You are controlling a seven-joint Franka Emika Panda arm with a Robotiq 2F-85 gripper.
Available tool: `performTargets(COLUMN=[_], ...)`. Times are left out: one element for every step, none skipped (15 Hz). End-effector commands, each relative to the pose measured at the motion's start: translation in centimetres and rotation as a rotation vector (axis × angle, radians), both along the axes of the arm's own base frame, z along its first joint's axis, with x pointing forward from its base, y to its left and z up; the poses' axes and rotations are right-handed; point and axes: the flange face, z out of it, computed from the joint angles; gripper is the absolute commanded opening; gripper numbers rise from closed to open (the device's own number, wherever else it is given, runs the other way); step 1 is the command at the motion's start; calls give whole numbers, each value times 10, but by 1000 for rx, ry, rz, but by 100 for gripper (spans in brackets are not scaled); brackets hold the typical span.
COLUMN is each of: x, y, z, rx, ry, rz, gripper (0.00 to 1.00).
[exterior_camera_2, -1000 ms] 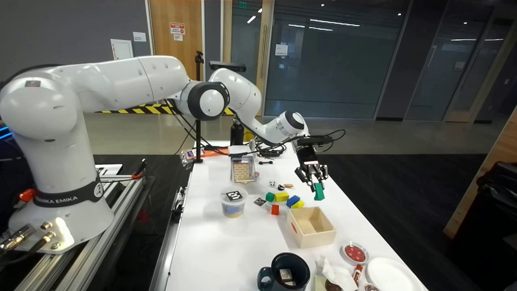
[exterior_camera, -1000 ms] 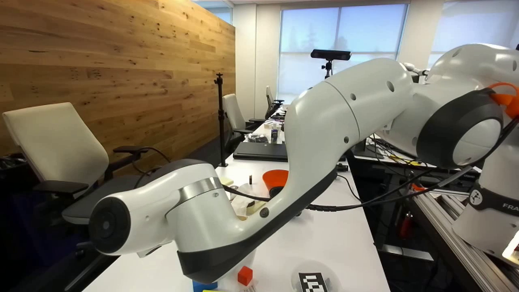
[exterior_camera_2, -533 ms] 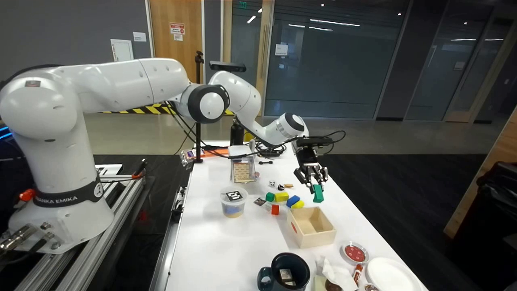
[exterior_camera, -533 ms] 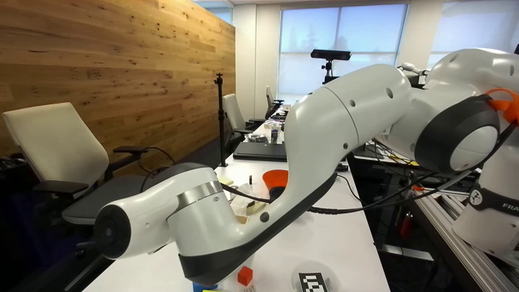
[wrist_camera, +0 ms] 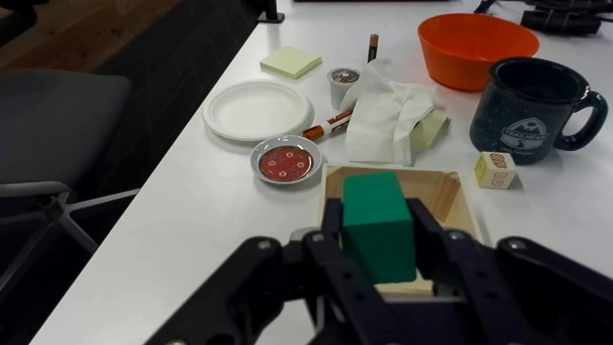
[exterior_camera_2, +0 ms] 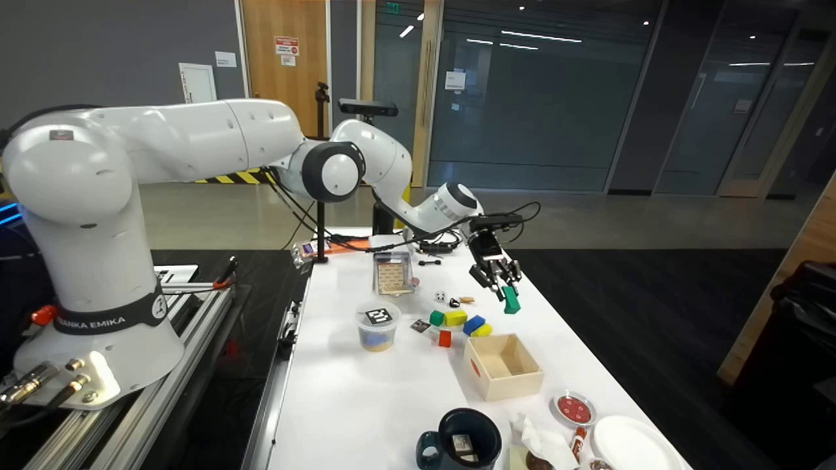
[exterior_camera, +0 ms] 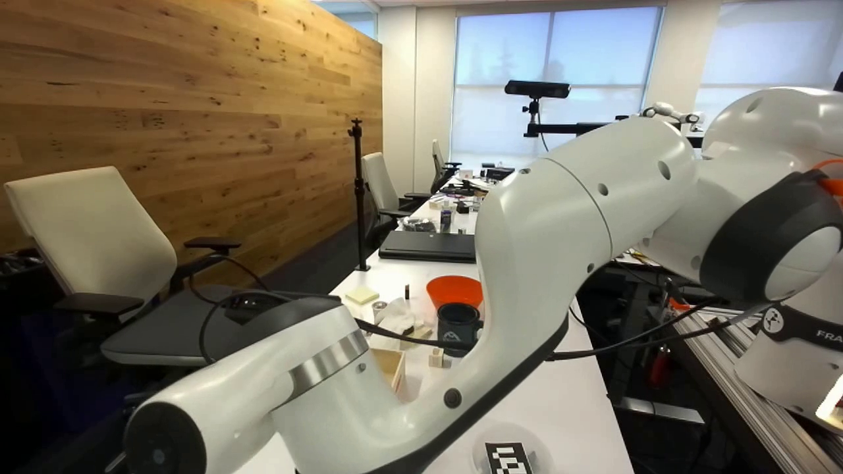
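A green block (wrist_camera: 378,225) is pinched between the two black fingers (wrist_camera: 332,215) of my gripper (wrist_camera: 375,213), which is shut on it. In an exterior view the block (exterior_camera_2: 511,301) hangs tilted above the white table, beyond an open wooden box (exterior_camera_2: 516,386). From the wrist, the block covers part of that box (wrist_camera: 450,196), whose visible inside shows bare wood. Several loose blocks lie left of the held one in an exterior view, among them a red block (exterior_camera_2: 445,339), a blue block (exterior_camera_2: 473,325) and a small green block (exterior_camera_2: 436,318). The arm hides the gripper in an exterior view.
A dark mug (wrist_camera: 519,110), an orange bowl (wrist_camera: 471,48) and a lettered cube (wrist_camera: 495,170) stand around the box. Left of it are a red-bottomed dish (wrist_camera: 286,163) and a white plate (wrist_camera: 256,109). A lidded tub (exterior_camera_2: 377,336) sits nearer the robot's base.
The gripper, with the green block in it, has risen slightly and shifted left in an exterior view. The arm now covers the red block in an exterior view, and the box and mug show there.
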Motion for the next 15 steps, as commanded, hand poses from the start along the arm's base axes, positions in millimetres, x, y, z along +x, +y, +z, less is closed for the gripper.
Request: performTargets(x=[-7, -10, -12, -13, -14, -14, -14, -14, -14, -13, -12, -11, -9, -8, -6], y=[25, 30, 33, 36, 38, 40, 40, 40, 40, 38, 37, 36, 35, 35, 34], z=[-12, -17, -21, -25, -29, -31, -34, -36, -38, -38, -39, -39, -39, -37, -34], rx=[-47, -47, -47, -47, -41, -28, -24, -23, -20, -19, -18, -16, -13, -13, -7], ry=[25, 40, 54, 62, 73, 89, 100, 107, 116, 120, 125, 129, 134, 132, 128], rz=[103, 124, 140, 154, 169, 182, 193, 200, 207, 211, 214, 216, 222, 227, 230], gripper=[12, 12, 12, 12, 12, 12, 12, 12, 12, 12, 12, 12, 12, 12, 12])
